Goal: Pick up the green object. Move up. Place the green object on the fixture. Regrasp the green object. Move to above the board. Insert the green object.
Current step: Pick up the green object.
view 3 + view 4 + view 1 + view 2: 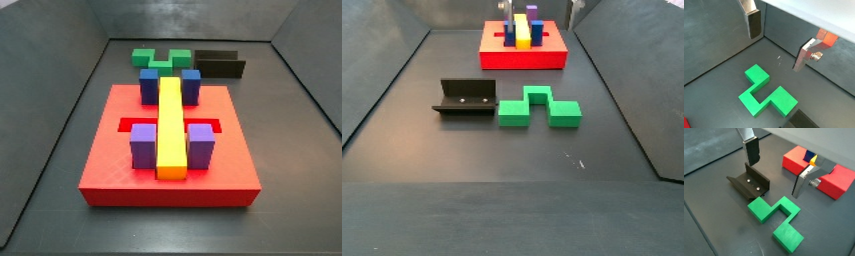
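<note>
Nothing done yet — green piece not picked up.

My hand (774,173) hangs above the floor, fingers (751,152) wide apart, nothing between them. Green piece (776,217) lies flat on the floor below the hand, not touching either finger; in a side view it (537,108) sits just beside the fixture (466,98), well apart from the board (525,58). All steps remain — pick, lift, set on fixture, regrasp, carry over board, insert. I can't tell which slot is the target.
</note>
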Controlling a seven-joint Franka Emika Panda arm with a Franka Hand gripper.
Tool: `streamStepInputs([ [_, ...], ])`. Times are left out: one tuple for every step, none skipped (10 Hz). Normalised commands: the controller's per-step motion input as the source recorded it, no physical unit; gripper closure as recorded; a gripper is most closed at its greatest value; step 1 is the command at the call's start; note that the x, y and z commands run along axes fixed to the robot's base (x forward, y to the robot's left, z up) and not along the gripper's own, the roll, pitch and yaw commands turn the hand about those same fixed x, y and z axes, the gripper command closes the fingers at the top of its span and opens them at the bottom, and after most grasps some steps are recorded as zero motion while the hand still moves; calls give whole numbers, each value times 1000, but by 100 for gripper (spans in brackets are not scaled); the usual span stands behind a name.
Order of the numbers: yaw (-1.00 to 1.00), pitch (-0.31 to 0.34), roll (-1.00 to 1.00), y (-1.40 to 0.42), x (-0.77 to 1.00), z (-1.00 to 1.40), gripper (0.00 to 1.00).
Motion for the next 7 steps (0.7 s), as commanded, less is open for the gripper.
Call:
streamStepInputs([
  [43, 0, 273, -929, -171, -694, 0],
  [23, -7, 244, -983, -120, -777, 0],
  [9, -43, 226, -1000, -54, -794, 0],
  [23, -57, 229, -1000, -97, -794, 0],
  [40, -74, 154, -654, -63, -771, 0],
  [23, -96, 0, -60, 80, -731, 0],
  [0, -99, 0, 0, 220, -726, 0],
])
